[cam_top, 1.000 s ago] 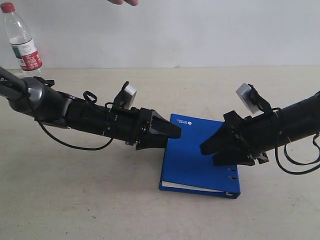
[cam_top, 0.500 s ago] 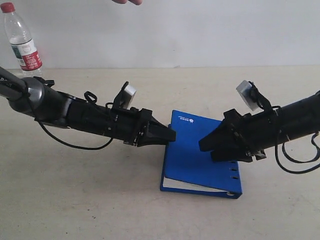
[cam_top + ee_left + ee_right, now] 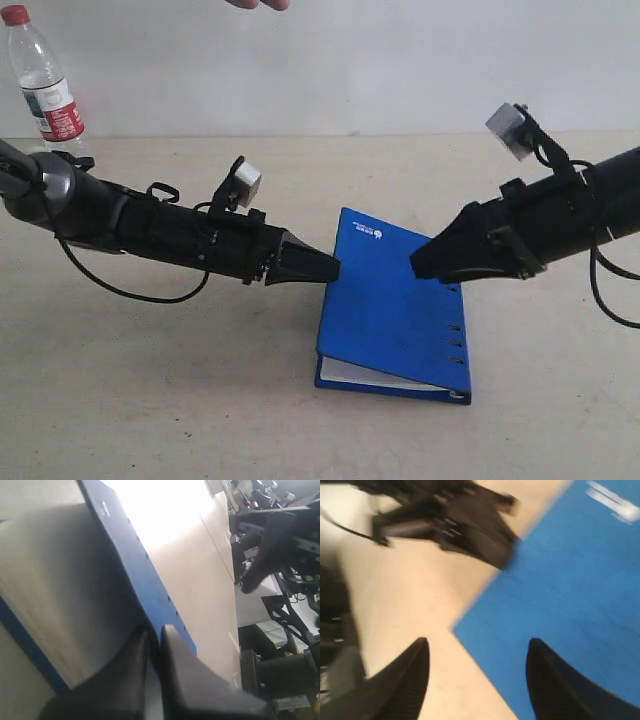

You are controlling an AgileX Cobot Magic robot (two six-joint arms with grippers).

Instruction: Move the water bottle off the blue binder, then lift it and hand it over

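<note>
the left fingers (image 3: 192,685) are pressed almost together, with only a thin dark slit between them, and the blue edge of the binder (image 3: 131,555) runs straight up to that slit; they touch the cover, but whether they truly pinch it i cannot tell. in the exterior view their tips meet the left edge of the binder (image 3: 390,320) about halfway along it. the right fingers (image 3: 412,680) are spread wide apart with nothing between them, hanging over a corner of the blue cover and the bare tabletop (image 3: 200,400) beside it; in the exterior view they are raised well above the binder's far right part. the binder lies on the tabletop between the two arms, its cover partly lifted along the left side, with white pages (image 3: 372,378) showing inside it along the near edge, a small white logo (image 3: 368,234) by its far left corner and rivets down its right side. the left arm (image 3: 150,232) stretches back to the left, the right arm (image 3: 585,200) back to the right. the water bottle (image 3: 45,85) stands upright at the far left rear of the tabletop, behind the left arm and well apart from the binder, red cap on; its body is clear, and what it holds cannot be made out. a person's hand (image 3: 258,3) just shows at the top edge.
</note>
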